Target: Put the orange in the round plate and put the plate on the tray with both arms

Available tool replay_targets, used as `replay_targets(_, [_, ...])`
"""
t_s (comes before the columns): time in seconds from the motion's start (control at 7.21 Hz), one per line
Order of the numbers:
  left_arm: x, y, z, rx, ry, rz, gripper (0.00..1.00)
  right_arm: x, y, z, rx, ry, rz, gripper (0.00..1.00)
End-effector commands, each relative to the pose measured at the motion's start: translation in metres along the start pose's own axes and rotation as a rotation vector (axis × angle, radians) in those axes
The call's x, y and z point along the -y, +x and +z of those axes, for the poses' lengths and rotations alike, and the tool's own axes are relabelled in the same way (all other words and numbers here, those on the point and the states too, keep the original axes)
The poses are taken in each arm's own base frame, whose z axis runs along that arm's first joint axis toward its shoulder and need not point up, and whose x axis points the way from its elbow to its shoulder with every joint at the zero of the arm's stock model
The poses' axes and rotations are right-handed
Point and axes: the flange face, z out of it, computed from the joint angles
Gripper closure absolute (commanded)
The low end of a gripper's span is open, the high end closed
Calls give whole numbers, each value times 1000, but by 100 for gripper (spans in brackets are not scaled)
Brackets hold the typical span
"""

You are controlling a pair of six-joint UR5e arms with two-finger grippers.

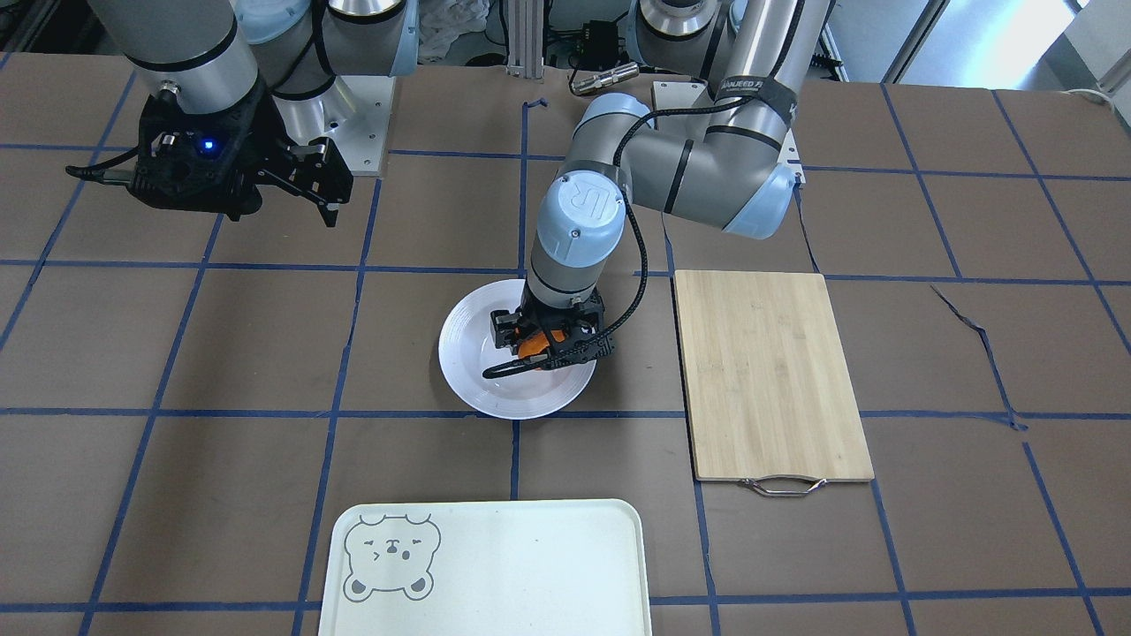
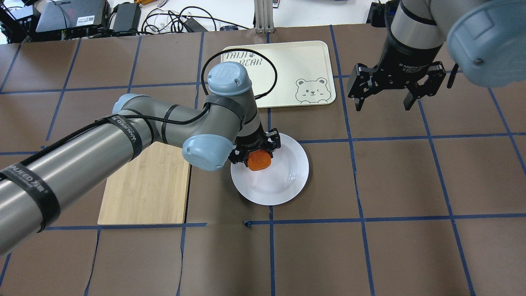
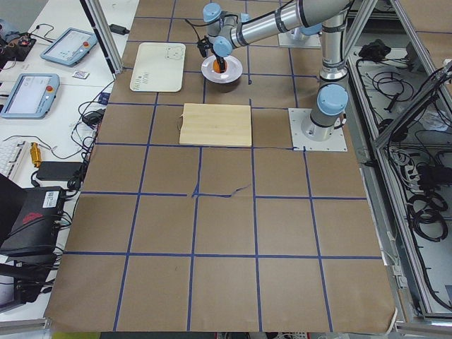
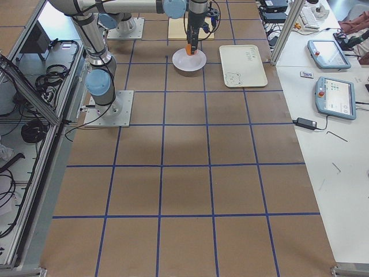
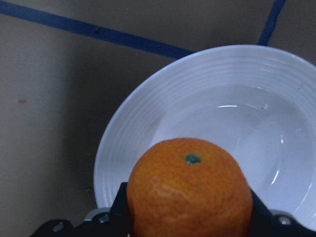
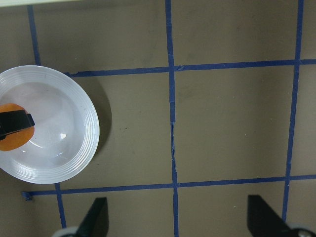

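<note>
Item, nearest the robot: left tool (image 1: 550,343), black two-finger type, pointing down, fingers clamped on the small round bright-orange fruit with dimpled skin, the orange (image 5: 190,192). Position of orange: over the glossy white round shallow plate with ridged rim (image 2: 287,185), inside its outline but toward the side nearest the bamboo cutting board (image 2: 144,189). The sunken centre lies below and slightly ahead of the fruit. Whether fruit touches plate: no, it hangs above. Judged requirement: a short straight lowering, then release. Item: right tool (image 2: 384,106), fingers spread apart, holding nothing, hanging above the brown desk (image 2: 390,185), well apart from the plate on its opposite side. Item, farthest: pale cream-green rectangular tray with grey bear face (image 2: 287,61), beyond the plate's far rim, near but not touching.
</note>
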Motion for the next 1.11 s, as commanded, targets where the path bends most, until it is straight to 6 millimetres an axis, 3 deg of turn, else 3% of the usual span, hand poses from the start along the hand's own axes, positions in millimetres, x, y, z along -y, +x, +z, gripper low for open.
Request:
replay_targets(0.0, [2, 9, 10, -1, 22, 4, 0, 0, 0, 0, -2, 0, 0, 0])
replay_targets(0.14, [4, 8, 1, -15, 29, -2, 0, 0, 1, -1, -5, 1, 0, 0])
replay_targets(0.42, [21, 8, -56, -8, 11, -36, 0, 1, 2, 0, -1, -3, -3, 0])
replay_targets(0.55, [36, -8, -104, 10, -23, -48, 0, 0, 1, 1, -9, -7, 9, 0])
replay_targets(0.69, [36, -17, -162, 19, -45, -13, 0, 2, 5, 7, -33, -19, 14, 0])
replay_targets(0.83, [24, -19, -210, 12, -29, 14, 0, 10, 10, 22, -37, -50, 16, 0])
replay_targets(0.97, [9, -23, -244, -7, 16, 52, 0, 19, 25, 26, -30, -50, 45, 0])
